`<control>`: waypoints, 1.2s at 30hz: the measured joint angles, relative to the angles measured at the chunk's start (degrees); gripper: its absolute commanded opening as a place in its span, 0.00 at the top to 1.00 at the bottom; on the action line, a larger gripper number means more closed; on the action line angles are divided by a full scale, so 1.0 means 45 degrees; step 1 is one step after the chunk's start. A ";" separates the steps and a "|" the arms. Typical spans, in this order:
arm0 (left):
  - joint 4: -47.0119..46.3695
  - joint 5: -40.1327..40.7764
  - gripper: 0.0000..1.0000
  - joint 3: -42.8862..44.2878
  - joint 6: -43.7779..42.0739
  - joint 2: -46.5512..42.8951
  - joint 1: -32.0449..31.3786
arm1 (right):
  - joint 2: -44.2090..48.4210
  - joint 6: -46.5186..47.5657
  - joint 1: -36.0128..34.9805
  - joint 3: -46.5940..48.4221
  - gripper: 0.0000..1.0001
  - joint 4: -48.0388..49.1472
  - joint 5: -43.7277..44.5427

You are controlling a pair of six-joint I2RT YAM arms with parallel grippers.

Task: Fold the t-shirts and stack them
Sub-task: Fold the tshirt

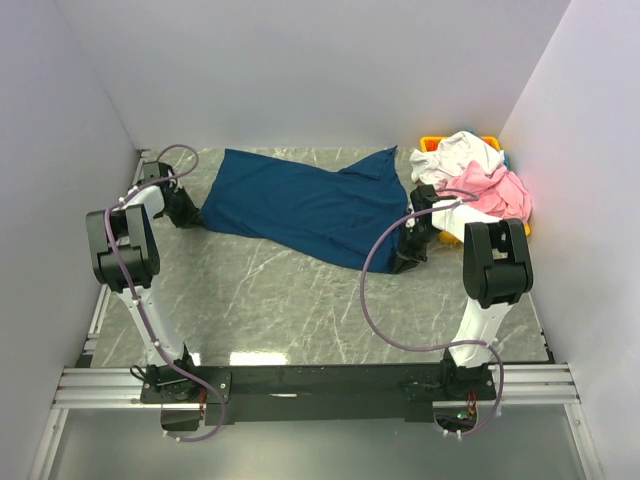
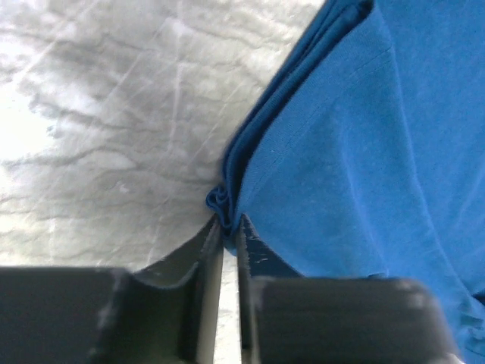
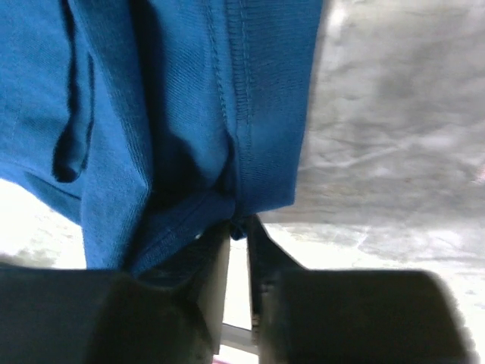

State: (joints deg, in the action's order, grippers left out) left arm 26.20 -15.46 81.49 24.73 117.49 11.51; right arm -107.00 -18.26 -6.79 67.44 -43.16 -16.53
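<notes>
My left gripper (image 2: 229,227) pinched a bunched fold of the navy t-shirt (image 1: 300,205) near the table's (image 1: 300,310) left edge; my right gripper (image 3: 239,226) pinched its hem towards the right edge; the shirt lay stretched slantwise between them, rumpled; beyond, a pink t-shirt (image 1: 495,190) and a white t-shirt (image 1: 460,152) sat heaped over the yellow bin (image 1: 428,142) in the far right corner.

Grey marbled table (image 1: 270,300), yellow bin (image 1: 430,143) at far right corner, white walls (image 1: 300,70)
</notes>
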 measured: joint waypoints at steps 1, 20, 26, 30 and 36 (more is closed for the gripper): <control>-0.0063 -0.0073 0.94 0.0010 0.0015 0.0034 0.0000 | -0.0029 0.0005 -0.0019 0.0000 0.98 0.0029 -0.0097; -0.0063 0.0199 1.00 -0.1205 -0.0923 -0.1015 0.1287 | 0.2254 0.0073 -0.0102 -0.0403 1.00 -0.1885 0.0437; 0.0525 0.0874 1.00 -0.1836 -0.1549 -0.1938 0.1205 | 0.2914 0.0073 -0.0131 -0.0772 1.00 -0.2730 0.0583; 0.0826 0.1316 1.00 -0.2302 -0.1579 -0.2618 0.1200 | 0.3045 0.0068 -0.0146 -0.1248 0.98 -0.3050 0.0573; 0.1530 0.2215 0.39 -0.2924 -0.1637 -0.3444 0.1209 | 0.3521 0.0015 -0.0457 -0.1705 0.53 -0.3891 0.0685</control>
State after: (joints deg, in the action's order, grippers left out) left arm 33.08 -5.50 68.34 17.37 102.00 16.95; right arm -91.15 -18.20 -8.84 59.77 -60.66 -13.45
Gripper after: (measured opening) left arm 0.474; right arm 0.354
